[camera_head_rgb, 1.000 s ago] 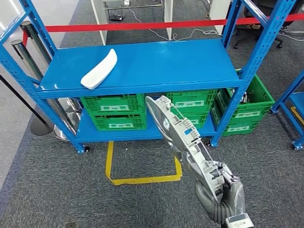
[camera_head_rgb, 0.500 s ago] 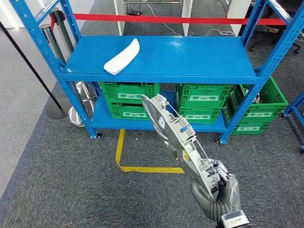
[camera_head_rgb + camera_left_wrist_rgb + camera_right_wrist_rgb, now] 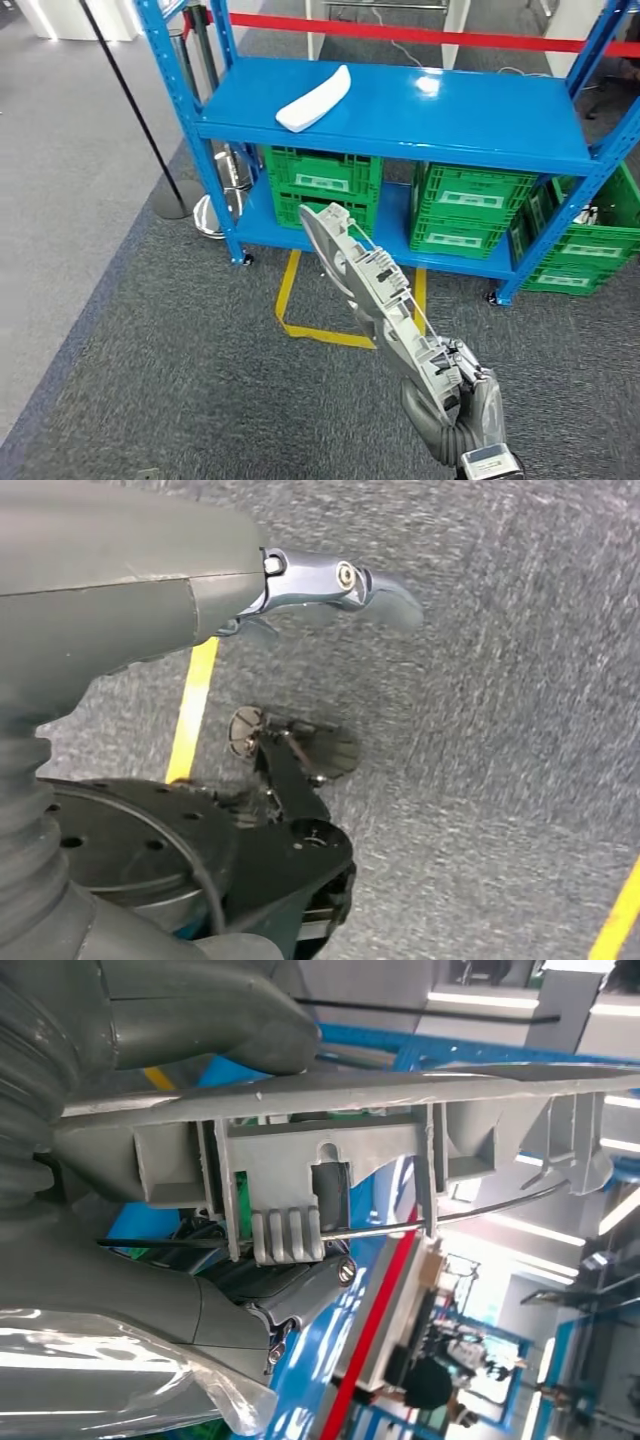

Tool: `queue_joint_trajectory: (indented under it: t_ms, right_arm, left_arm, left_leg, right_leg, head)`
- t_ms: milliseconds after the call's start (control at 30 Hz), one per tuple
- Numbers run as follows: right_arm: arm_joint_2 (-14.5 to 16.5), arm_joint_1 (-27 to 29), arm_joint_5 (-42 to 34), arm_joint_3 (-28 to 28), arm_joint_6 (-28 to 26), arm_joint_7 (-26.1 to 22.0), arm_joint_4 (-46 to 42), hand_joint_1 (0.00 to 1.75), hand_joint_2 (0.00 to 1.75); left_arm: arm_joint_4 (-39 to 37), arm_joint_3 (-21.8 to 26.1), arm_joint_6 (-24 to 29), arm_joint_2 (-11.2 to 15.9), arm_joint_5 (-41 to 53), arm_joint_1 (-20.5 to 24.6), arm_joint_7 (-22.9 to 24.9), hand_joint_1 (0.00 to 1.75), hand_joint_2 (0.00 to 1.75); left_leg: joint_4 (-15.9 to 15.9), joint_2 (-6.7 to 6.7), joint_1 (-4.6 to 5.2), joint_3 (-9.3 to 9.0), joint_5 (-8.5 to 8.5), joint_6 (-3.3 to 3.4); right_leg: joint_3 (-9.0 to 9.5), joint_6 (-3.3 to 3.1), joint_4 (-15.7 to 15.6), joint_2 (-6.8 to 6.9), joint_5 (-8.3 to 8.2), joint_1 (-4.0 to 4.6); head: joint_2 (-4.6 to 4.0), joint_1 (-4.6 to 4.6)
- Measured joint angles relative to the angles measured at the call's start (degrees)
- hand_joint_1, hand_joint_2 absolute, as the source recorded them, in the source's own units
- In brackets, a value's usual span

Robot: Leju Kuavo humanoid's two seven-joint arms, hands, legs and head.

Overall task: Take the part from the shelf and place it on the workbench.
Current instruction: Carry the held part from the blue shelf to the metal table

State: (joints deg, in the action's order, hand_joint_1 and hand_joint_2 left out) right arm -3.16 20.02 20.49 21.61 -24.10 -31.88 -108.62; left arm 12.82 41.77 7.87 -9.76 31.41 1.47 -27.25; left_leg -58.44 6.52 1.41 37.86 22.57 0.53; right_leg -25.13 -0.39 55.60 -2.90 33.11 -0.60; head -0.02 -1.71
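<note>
We are gripping the long grey part (image 3: 377, 290) by its near end in our right hand (image 3: 453, 415), fingers wrapped around it, and it is slanting up and away from us above the carpet (image 3: 151, 380), its far tip pointing toward the blue shelf (image 3: 468, 120). In the right wrist view, the part (image 3: 340, 1160) is running across the frame, clamped between thumb and fingers. Our left hand (image 3: 226, 580) is hanging over the carpet with its fingers spread, holding nothing. A white curved piece (image 3: 315, 98) is lying near the left end of the upper shelf board. Green crates (image 3: 324, 185) are sitting on the lower board, and yellow floor tape (image 3: 332, 335) is lying before the shelf.
</note>
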Motion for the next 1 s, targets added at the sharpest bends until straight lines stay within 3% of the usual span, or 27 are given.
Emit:
queue_joint_trajectory:
  t_ms: [67, 100, 133, 167, 200, 267, 300, 367, 400, 467, 533, 600, 667, 733, 1000]
  right_arm:
    - [0.1, 0.1, 0.2, 0.0, -0.2, 0.0, 0.0, 1.75, 1.75]
    - [0.2, 0.2, 0.3, 0.0, -0.3, 0.0, 0.0, 1.75, 1.75]
    - [0.2, 0.3, 0.4, 0.0, -0.4, 0.1, 0.0, 1.75, 1.75]
    - [0.2, 0.4, 0.4, -0.1, -0.5, 0.1, 0.0, 1.75, 1.75]
    - [0.2, 0.4, 0.5, -0.1, -0.5, 0.1, 0.0, 1.75, 1.75]
    - [0.2, 0.4, 0.6, -0.1, -0.6, 0.2, 0.0, 1.75, 1.75]
    - [0.2, 0.4, 0.7, -0.1, -0.6, 0.3, 0.0, 1.75, 1.75]
    - [0.2, 0.5, 0.7, -0.1, -0.7, 0.4, 0.0, 1.75, 1.75]
    - [0.2, 0.4, 0.8, -0.1, -0.7, 0.4, 0.0, 1.75, 1.75]
    - [0.3, 0.4, 0.8, -0.1, -0.8, 0.4, 0.0, 1.75, 1.75]
    - [0.3, 0.4, 0.8, -0.1, -0.8, 0.5, -0.1, 1.75, 1.75]
    - [0.3, 0.4, 0.9, 0.0, -0.8, 0.5, -0.1, 1.75, 1.75]
    - [0.3, 0.5, 0.9, 0.0, -0.8, 0.5, -0.1, 1.75, 1.75]
    - [0.3, 0.5, 0.9, 0.0, -0.8, 0.5, -0.1, 1.75, 1.75]
    - [0.3, 0.6, 0.9, 0.0, -0.8, 0.5, -0.1, 1.75, 1.75]
  left_arm:
    - [0.0, 0.0, -0.1, 0.0, 0.1, -0.2, 0.0, 0.00, 1.75]
    - [0.0, 0.0, -0.1, -0.1, 0.2, -0.2, -0.1, 0.00, 1.75]
    - [0.0, 0.0, -0.1, 0.0, 0.3, -0.1, -0.1, 0.00, 1.75]
    - [0.0, 0.0, -0.1, 0.0, 0.4, 0.0, -0.1, 0.00, 1.75]
    - [0.0, 0.0, -0.2, 0.0, 0.4, 0.1, -0.1, 0.00, 1.75]
    - [0.0, 0.0, -0.2, 0.0, 0.5, 0.2, -0.2, 0.00, 1.75]
    - [0.0, 0.0, -0.2, 0.0, 0.6, 0.2, -0.3, 0.00, 1.75]
    - [0.0, 0.0, -0.3, 0.1, 0.6, 0.2, -0.4, 0.00, 1.75]
    - [0.0, 0.0, -0.3, 0.1, 0.6, 0.2, -0.4, 0.00, 1.75]
    - [0.0, 0.0, -0.2, 0.1, 0.6, 0.0, -0.4, 0.00, 1.75]
    - [0.0, 0.0, -0.2, 0.1, 0.6, -0.1, -0.4, 0.00, 1.75]
    - [0.0, 0.0, -0.2, 0.1, 0.6, 0.0, -0.4, 0.00, 1.75]
    - [0.0, 0.0, -0.2, 0.0, 0.6, 0.1, -0.4, 0.00, 1.75]
    - [0.0, 0.0, -0.2, 0.0, 0.6, 0.1, -0.4, 0.00, 1.75]
    - [0.0, 0.0, -0.3, 0.0, 0.6, 0.1, -0.4, 0.00, 1.75]
  left_leg:
    - [-4.0, -2.70, -0.23, 1.11, 5.17, -0.92]
    - [-7.4, -4.15, -0.50, 1.65, 8.36, -1.43]
    - [-11.0, -5.07, -0.90, 2.05, 10.51, -1.88]
    - [-13.8, -5.59, -1.30, 2.00, 10.98, -2.26]
    - [-15.1, -5.94, -1.69, 1.29, 10.19, -2.57]
    - [-12.2, -6.65, -2.26, -2.49, 6.86, -2.91]
    - [-8.5, -7.64, -2.32, -5.21, 6.29, -2.84]
    - [-1.6, -9.57, -1.82, -9.49, 6.84, -2.15]
    - [0.3, -10.09, -1.47, -10.35, 7.46, -1.66]
    - [1.7, -9.42, -1.16, -10.28, 7.25, -0.58]
    - [2.6, -8.43, -1.24, -9.48, 6.30, 0.49]
    - [2.8, -7.41, -1.09, -8.14, 5.13, 1.36]
    - [2.7, -6.60, -0.78, -7.06, 4.36, 1.77]
    - [2.7, -6.37, -0.67, -6.78, 4.14, 1.88]
    - [2.5, -5.78, -0.45, -6.10, 3.62, 2.00]
  right_leg:
    - [-1.17, -0.41, 0.0, 1.87, -1.05, -0.19]
    - [-1.74, -0.50, 0.1, 2.80, -1.52, -0.14]
    - [-2.31, -0.50, 0.2, 3.76, -1.92, -0.11]
    - [-2.95, -0.37, 0.5, 4.74, -2.30, -0.11]
    - [-3.70, -0.21, 0.9, 5.68, -2.62, -0.16]
    - [-5.16, 0.19, 1.8, 7.29, -3.13, -0.30]
    - [-5.69, 0.44, 2.2, 7.92, -3.32, -0.35]
    - [-6.24, 1.20, 2.5, 9.11, -3.87, -0.35]
    - [-6.39, 1.64, 2.5, 9.70, -4.23, -0.37]
    - [-6.66, 2.52, 2.3, 10.67, -4.86, -0.49]
    - [-7.58, 2.97, 3.6, 8.83, -3.07, -0.69]
    - [-9.54, 2.91, 9.2, 5.12, 1.85, -0.68]
    - [-11.19, 2.70, 15.0, 3.44, 5.51, -0.49]
    - [-11.60, 2.63, 16.6, 3.24, 6.24, -0.43]
    - [-11.80, 2.42, 18.6, 3.11, 6.22, -0.18]
  head:
    - [-0.01, 0.57]
    - [-0.01, 0.83]
    - [-0.01, 0.99]
    - [-0.01, 1.02]
    - [-0.01, 1.03]
    - [-0.01, 1.09]
    - [-0.01, 1.10]
    - [-0.01, 1.10]
    - [-0.01, 1.13]
    - [-0.01, 1.11]
    - [-0.01, 1.02]
    - [-0.01, 0.83]
    - [-0.01, 0.70]
    - [-0.01, 0.70]
    - [-0.01, 0.72]
